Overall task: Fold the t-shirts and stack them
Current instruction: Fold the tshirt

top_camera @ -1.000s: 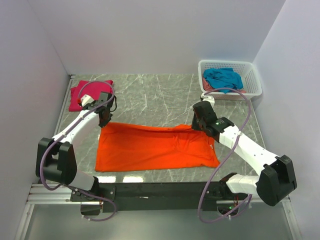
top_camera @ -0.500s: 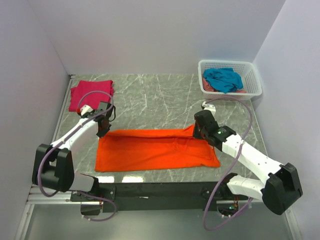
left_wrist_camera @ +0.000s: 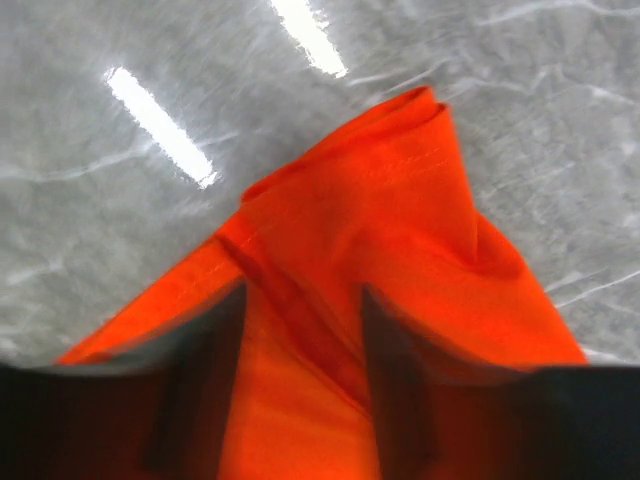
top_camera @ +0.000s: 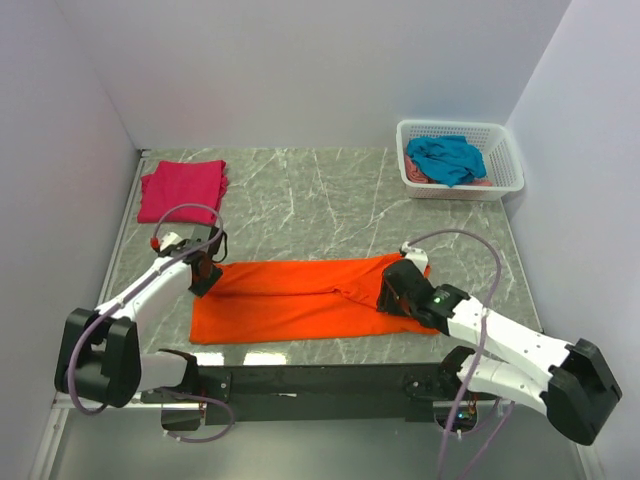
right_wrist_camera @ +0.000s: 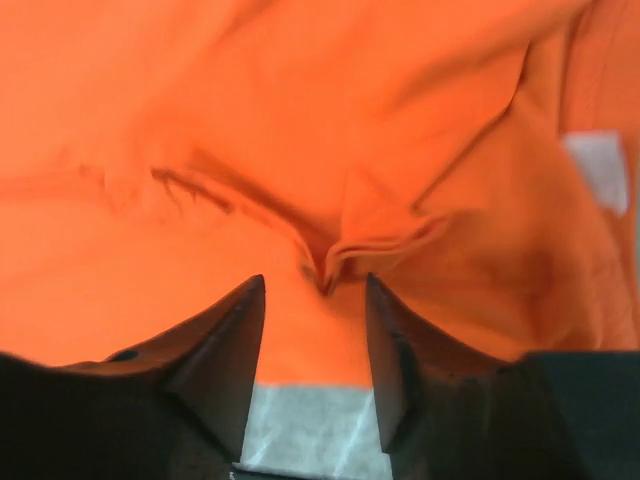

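A bright orange t-shirt (top_camera: 300, 300) lies as a long folded band across the near half of the table. My left gripper (top_camera: 207, 278) sits low over its far left corner; in the left wrist view the gripper (left_wrist_camera: 302, 295) is open, with orange cloth (left_wrist_camera: 400, 200) and a crease lying between the fingers. My right gripper (top_camera: 392, 292) rests over the band's right part; in the right wrist view that gripper (right_wrist_camera: 314, 280) is open, and a small pinched pleat (right_wrist_camera: 335, 262) sits just ahead of the tips. A folded magenta-pink t-shirt (top_camera: 182, 190) lies at the far left. A teal-blue t-shirt (top_camera: 445, 158) is crumpled in the basket.
The white lattice basket (top_camera: 455, 128) stands at the far right corner, with some pink cloth (top_camera: 415, 175) under the teal shirt. Grey marble table top (top_camera: 300, 200) shows between the shirts. White walls close in the left, back and right sides.
Both grippers came toward the near edge, carrying the orange shirt's far edge over, so the band is narrower. Both then opened and let go of the cloth.
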